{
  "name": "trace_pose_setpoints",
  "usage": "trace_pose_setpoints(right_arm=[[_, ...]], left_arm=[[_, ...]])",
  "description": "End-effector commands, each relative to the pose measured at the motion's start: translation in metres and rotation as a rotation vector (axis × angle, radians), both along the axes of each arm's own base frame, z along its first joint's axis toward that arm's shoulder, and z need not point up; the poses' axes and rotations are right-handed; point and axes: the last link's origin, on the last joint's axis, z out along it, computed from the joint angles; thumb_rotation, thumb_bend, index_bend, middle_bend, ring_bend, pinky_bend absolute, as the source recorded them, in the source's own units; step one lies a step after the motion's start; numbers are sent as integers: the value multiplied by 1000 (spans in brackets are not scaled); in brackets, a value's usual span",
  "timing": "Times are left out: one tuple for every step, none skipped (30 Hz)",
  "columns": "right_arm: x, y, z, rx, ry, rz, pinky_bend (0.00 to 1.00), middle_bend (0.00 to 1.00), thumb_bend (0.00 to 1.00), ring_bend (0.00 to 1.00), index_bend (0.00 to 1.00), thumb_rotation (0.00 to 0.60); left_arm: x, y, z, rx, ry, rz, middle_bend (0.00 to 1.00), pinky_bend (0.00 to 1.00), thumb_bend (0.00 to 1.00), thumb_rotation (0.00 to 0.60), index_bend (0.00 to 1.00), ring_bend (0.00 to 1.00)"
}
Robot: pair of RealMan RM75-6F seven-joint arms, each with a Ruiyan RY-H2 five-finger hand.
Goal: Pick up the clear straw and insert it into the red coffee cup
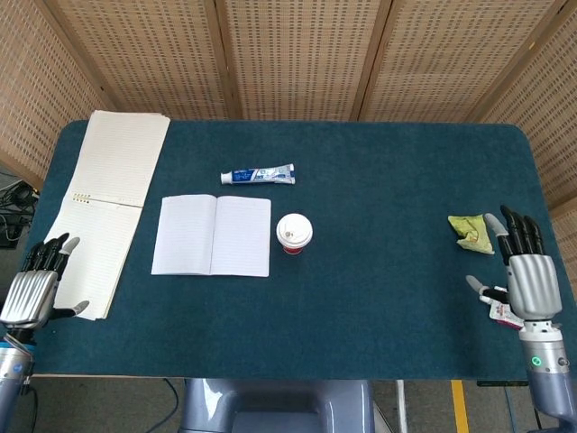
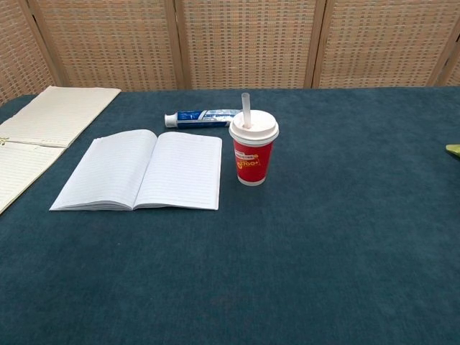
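Note:
The red coffee cup (image 2: 252, 152) with a white lid stands upright at the table's middle, also seen from above as the cup (image 1: 294, 233). The clear straw (image 2: 246, 110) sticks up through its lid. My right hand (image 1: 522, 272) is at the table's right front edge, fingers spread, holding nothing, far from the cup. My left hand (image 1: 36, 284) is at the left front edge, fingers apart, holding nothing. Neither hand shows in the chest view.
An open notebook (image 1: 213, 235) lies just left of the cup. A toothpaste tube (image 1: 258, 175) lies behind it. A large notepad (image 1: 101, 203) covers the left side. A green crumpled wrapper (image 1: 473, 233) and a pouch (image 1: 498, 308) lie by my right hand.

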Motion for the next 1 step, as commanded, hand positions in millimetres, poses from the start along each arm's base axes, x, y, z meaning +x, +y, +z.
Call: trace_pose_setpoints(right_arm=[[-10, 11, -2, 4, 81, -3, 0, 0, 283, 0, 121, 600]], left_arm=[[10, -3, 2, 13, -11, -43, 0, 0, 66, 600, 0, 0]])
